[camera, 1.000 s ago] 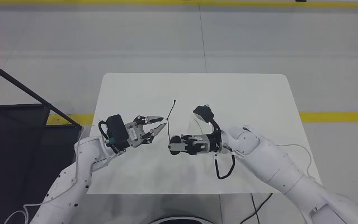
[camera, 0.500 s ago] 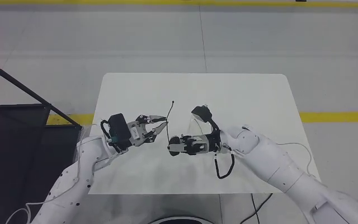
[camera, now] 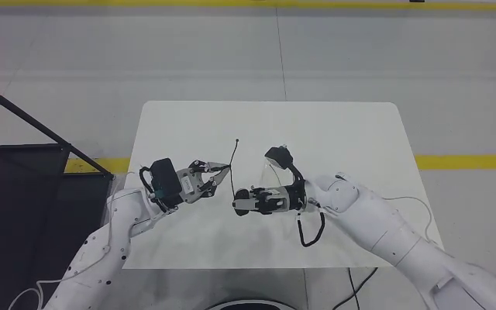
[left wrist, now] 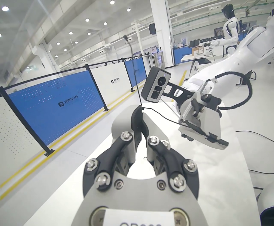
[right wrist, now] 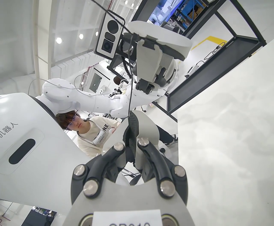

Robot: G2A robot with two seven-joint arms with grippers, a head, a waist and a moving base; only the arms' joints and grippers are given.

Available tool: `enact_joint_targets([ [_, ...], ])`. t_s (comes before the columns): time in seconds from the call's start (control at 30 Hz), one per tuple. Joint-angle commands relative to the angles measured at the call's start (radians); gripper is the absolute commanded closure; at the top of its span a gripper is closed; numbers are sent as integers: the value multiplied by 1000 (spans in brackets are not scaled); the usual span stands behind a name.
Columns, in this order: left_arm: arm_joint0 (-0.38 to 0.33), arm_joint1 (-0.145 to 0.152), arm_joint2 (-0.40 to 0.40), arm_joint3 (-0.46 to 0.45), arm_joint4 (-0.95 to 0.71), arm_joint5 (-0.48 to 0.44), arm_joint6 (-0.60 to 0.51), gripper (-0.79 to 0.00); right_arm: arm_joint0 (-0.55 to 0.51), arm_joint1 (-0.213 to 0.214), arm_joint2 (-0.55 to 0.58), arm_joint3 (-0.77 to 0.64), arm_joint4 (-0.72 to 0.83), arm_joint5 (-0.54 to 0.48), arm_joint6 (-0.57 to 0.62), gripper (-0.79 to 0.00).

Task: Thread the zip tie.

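Big robotics test hall: grey floor w/ yellow tape stripe [camera: 457, 161] at 3 o'clock of white rectangular table [camera: 341, 132]; blue-and-white barrier panels on black posts [left wrist: 64, 102]; round ceiling spotlights [left wrist: 87, 20]; white humanoid robot [left wrist: 230, 23] at far bench.

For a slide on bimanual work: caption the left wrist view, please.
Left claw pinches a black zip tie whose strap runs across to the right claw.

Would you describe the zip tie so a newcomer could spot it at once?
Over the white table, look where the arms meet near the middle. The zip tie is the thin black strand pinched by the left gripper and the right gripper, one end poking out beyond them. Unlike the thick looped cable at the right wrist, it is hair-thin.
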Motion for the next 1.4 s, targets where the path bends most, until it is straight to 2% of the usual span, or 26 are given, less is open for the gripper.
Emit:
enact_joint_targets([
  [0.0, -1, 0, 3, 2, 3, 0, -1, 0, -1, -1, 1, -2, -6, -15, -15, 0],
  [0.23, -3, -1, 10, 8, 13, -3, -3, 0, -10, 3, 4, -1, -18, -68, -68, 0],
  [0.5, -6, -3, 25, 12, 30, -11, -8, 0, -13, 11, 9, -9, 4, -79, -79, 0],
  [1.07, -13, 2, 45, 31, 109, -55, 26, 0, -98, 33, 153, -31, 32, -79, -79, 0],
  [1.37, -19, 9, 53, 40, 174, -88, 57, 0, -133, 34, 225, -13, -4, -79, -79, 0],
])
